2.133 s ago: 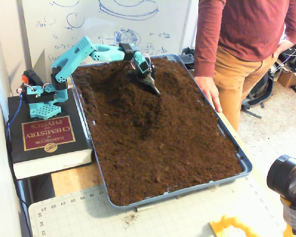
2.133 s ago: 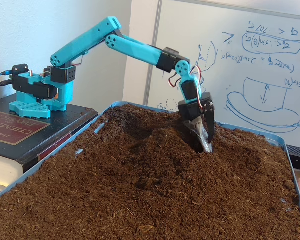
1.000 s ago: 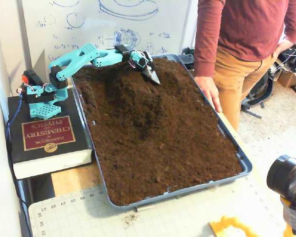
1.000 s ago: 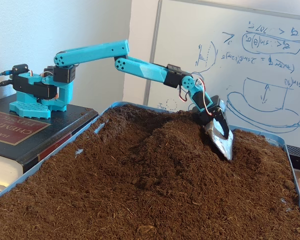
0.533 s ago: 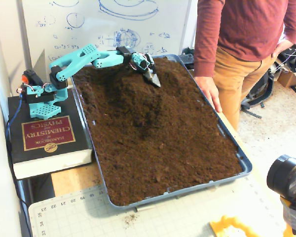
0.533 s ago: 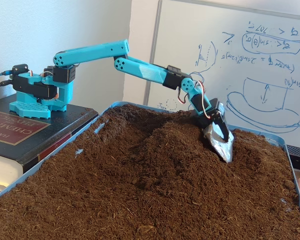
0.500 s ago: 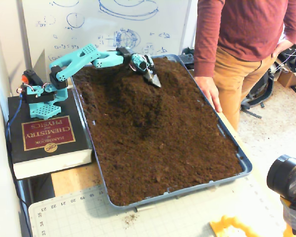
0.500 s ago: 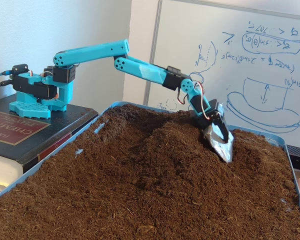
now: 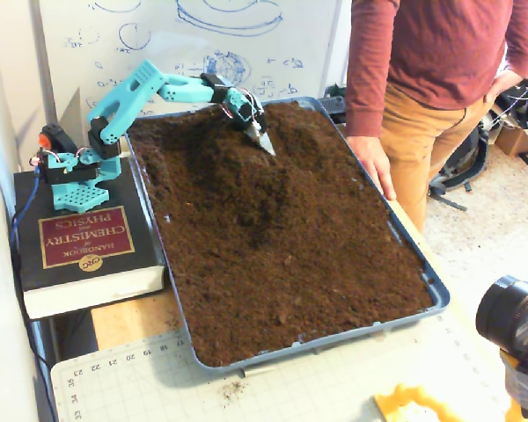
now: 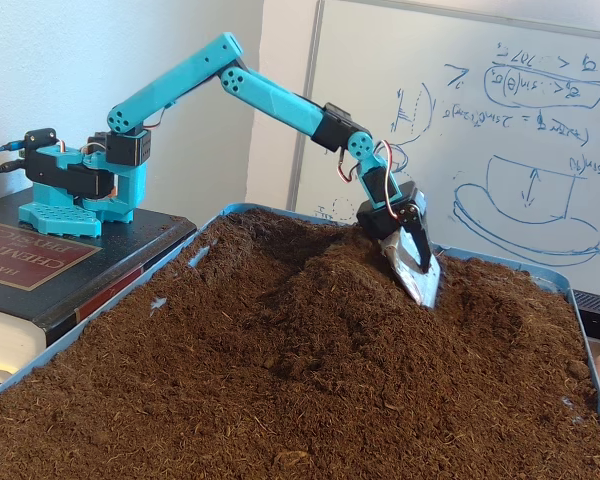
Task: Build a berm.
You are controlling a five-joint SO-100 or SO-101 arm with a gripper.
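Two fixed views covering one tray [image 9: 440, 294] filled with dark soil [image 9: 290, 255]. Showing, from high up only, a person [image 9: 422, 79] standing beside the tray with a hand [image 9: 374, 165] near its rim, plus the worktop [image 9: 132, 321] edge. Showing, from high up and low down, the claw [image 10: 420, 282] tip touching soil on the berm's [image 10: 320, 285] far slope. Sitting mounded at the tray's arm end, that berm [image 9: 238, 171]. Carrying a silvery scoop, claw [image 9: 266, 145] looking closed, though not certain. Resting on a book [image 9: 79, 242], arm base.
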